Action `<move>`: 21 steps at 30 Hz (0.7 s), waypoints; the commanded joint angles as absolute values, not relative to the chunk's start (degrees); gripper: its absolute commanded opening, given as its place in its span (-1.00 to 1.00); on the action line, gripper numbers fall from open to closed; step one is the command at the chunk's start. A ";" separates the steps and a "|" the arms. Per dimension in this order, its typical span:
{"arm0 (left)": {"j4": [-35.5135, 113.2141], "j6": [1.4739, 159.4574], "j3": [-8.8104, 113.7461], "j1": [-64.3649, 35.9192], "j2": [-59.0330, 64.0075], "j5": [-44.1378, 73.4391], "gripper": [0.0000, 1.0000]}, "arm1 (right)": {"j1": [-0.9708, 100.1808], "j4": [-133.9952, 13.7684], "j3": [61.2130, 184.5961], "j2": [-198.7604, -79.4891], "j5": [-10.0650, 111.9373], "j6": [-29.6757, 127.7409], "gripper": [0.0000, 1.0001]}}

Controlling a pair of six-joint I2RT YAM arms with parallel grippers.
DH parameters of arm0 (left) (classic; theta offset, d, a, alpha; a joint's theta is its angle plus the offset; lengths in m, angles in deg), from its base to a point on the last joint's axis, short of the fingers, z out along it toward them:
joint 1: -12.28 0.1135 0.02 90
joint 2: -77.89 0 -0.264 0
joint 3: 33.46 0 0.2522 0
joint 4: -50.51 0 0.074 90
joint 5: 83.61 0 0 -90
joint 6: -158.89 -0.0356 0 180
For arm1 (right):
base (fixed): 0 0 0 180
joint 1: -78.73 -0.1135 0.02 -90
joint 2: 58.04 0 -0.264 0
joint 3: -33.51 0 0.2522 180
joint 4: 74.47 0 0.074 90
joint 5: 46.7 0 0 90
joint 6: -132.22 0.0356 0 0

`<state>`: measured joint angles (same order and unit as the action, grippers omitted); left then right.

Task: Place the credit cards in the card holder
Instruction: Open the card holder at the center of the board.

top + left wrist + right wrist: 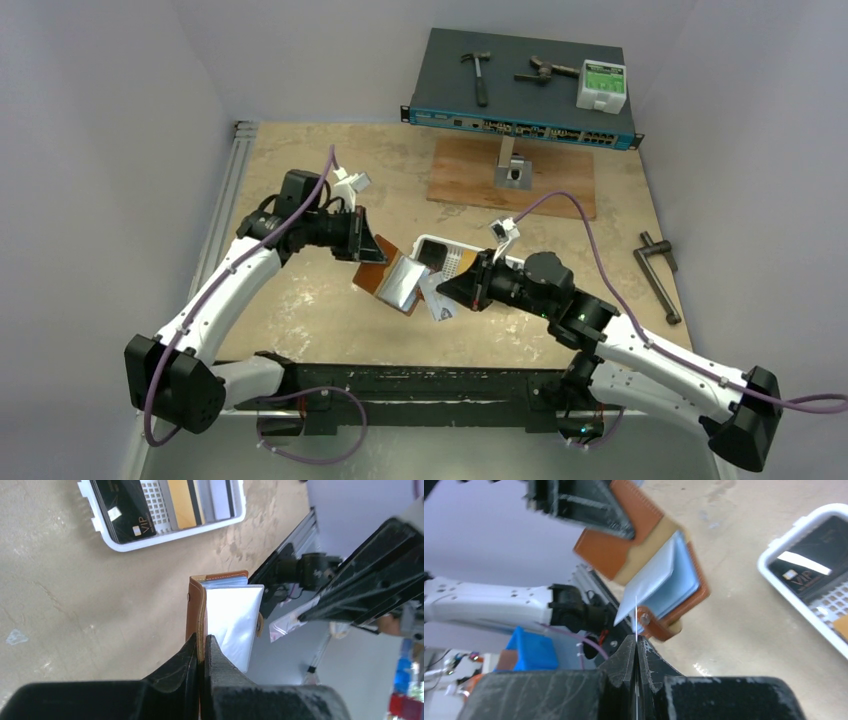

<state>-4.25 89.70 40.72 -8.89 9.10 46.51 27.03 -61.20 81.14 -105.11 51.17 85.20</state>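
Currently the holder (195, 607) is held off the table (310, 310) at mid-workspace, opened toward 3 o'clock. It is clamped by its brown cover in the closed left gripper (202, 645). The tray (165, 534) sits near it at 2 o'clock, and bare table is seen at 12 and 6. Both arms are bent inward with the wrists facing each other. The right gripper (636, 645) is shut on a card (438, 303) at the holder's pockets; whether it is inserted cannot be told. Other cards (122, 510) are cut off in the tray.

Top cam looks down on whole table (300, 310); wrist cams sit close, both sharing card holder (196, 610).
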 commanded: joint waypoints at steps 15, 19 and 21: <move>8.40 104.52 39.47 -2.49 13.09 61.77 -1.00 | 27.14 -71.58 79.35 -104.49 61.31 87.32 -1.00; 8.89 104.73 38.84 -2.57 13.67 61.66 -1.00 | 27.14 -73.32 80.29 -105.42 59.91 87.24 -1.00; 9.33 104.67 38.09 -2.75 13.96 61.53 -1.00 | 27.16 -75.26 81.11 -107.03 59.91 87.62 -1.00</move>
<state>6.27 102.91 39.28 -2.84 12.09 59.62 27.03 -69.55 78.62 -105.20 60.68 87.25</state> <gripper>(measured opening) 0.025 0.004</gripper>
